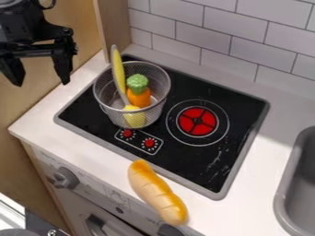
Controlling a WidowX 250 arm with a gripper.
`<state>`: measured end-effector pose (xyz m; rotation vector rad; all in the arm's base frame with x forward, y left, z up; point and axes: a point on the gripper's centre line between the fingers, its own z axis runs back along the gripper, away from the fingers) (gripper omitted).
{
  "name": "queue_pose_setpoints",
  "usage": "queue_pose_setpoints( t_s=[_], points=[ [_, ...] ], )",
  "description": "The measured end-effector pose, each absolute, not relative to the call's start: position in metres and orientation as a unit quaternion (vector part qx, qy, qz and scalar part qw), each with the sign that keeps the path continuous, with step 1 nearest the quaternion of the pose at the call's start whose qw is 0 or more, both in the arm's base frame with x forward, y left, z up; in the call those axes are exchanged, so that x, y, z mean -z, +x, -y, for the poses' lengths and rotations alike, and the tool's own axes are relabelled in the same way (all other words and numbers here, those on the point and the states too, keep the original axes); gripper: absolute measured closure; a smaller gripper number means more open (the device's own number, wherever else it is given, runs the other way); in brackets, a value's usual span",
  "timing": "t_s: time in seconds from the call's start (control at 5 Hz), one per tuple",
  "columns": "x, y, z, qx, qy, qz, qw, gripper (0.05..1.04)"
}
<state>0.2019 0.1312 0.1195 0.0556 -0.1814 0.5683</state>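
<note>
The gripper (40, 79) hangs at the upper left, its two fingers spread wide with nothing between them, left of the stove and apart from every object. To its right, a wire mesh basket (106, 97) stands on the left part of the black stove top. Inside it are an orange carrot-like toy (139, 97) with a green top, a yellow piece (135, 118) seen through the mesh, and a long yellow-handled utensil (117, 69) leaning up over the back rim. A bread loaf toy (156, 191) lies at the counter's front edge.
The black stove (240, 113) has a red burner (197, 121) right of the basket and two red knobs in front. A grey sink (289, 193) is at the right edge. A wooden panel (111, 23) and a white tiled wall (246, 41) rise behind the counter.
</note>
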Motion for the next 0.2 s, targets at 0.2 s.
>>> queue_pose_setpoints(
  t_s=[0.2],
  points=[
    [-0.1184,0.2016,-0.1317,-0.278,0.024,0.088,0.956,0.081]
  ],
)
